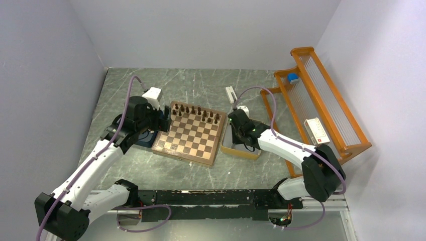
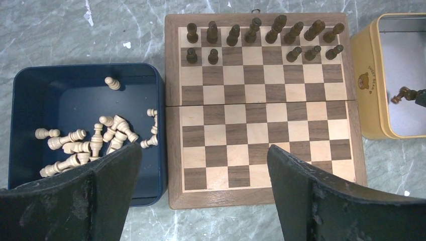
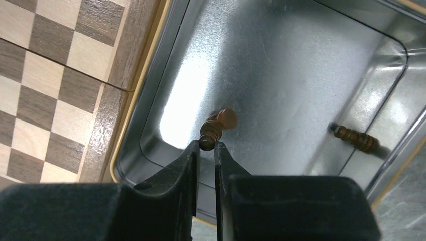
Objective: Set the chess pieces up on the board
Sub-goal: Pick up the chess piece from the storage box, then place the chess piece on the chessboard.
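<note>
Wooden squares of light tan and dark brown form the board (image 2: 261,105), a flat slab with a reddish-brown border on the marbled grey table (image 2: 50,30). Slim turned chess pieces (image 2: 251,35) stand upright in its two far rows. The right gripper (image 3: 207,146) sits inside the smooth metal tin (image 3: 281,65) beside the board, its jaws pinched on a dark brown piece (image 3: 217,124). A second piece (image 3: 354,138) lies flat near the tin's wall. The left gripper (image 2: 203,150) hangs by the board's left edge, jaws spread wide and empty.
</note>
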Tool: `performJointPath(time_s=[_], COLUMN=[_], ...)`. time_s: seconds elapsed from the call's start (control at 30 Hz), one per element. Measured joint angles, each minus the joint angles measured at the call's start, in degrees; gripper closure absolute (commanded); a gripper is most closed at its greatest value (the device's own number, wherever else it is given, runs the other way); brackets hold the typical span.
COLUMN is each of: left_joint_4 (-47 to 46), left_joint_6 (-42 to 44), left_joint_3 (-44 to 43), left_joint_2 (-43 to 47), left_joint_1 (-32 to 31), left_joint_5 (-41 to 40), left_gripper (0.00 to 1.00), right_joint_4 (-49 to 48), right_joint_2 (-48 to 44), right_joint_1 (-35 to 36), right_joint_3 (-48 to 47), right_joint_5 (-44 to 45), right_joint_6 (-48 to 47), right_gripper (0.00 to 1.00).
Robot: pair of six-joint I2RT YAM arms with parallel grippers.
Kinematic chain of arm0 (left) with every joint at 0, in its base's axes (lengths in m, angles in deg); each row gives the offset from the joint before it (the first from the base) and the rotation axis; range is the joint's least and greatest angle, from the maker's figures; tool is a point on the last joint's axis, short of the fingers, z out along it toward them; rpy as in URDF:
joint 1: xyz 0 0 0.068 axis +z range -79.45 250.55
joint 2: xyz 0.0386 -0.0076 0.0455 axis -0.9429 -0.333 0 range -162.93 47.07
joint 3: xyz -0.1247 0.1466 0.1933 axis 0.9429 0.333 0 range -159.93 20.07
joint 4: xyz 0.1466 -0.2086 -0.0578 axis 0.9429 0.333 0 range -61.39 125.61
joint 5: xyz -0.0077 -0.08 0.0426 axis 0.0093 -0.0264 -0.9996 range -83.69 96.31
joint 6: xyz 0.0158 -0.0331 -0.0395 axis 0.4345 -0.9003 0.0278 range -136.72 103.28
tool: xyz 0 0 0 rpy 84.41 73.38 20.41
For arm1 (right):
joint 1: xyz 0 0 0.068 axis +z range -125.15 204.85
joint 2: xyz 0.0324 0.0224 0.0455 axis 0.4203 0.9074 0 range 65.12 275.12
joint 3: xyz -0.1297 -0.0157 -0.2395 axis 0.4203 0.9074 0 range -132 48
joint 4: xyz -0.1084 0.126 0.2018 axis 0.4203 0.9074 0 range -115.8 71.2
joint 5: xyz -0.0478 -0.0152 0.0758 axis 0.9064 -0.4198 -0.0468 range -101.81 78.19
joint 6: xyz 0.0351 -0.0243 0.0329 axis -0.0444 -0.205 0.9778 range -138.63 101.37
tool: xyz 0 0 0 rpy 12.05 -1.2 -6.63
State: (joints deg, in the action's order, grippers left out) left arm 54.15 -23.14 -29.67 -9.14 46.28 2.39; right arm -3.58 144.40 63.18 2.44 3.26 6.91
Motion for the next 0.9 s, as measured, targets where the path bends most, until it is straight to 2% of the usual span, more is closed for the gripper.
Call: performJointPath(time_s=[0.53,0.73,0.9], left_joint_4=[0.0,0.1,0.2], left_joint_6=[0.0,-0.3,-1.1], left_joint_3=[0.0,0.0,0.1], left_joint_2=[1.3,3.0,6.4], left_joint_1=[0.0,0.0,0.0], left_joint_5=[-1.1,-2.4,-5.5], left_gripper=[0.01,0.01,0.01], right_joint_4=[6.3,6.0,4.7], right_joint_2=[-3.1,1.3,9.1], right_joint_1=[1.4,5.0,8.1], right_joint_3=[-11.8,-18.9,-24.6], right_joint_5=[-0.9,-2.0,-2.4], right_joint_6=[-0.4,-1.4,-2.4], right_gripper=[0.87,0.87,0.87])
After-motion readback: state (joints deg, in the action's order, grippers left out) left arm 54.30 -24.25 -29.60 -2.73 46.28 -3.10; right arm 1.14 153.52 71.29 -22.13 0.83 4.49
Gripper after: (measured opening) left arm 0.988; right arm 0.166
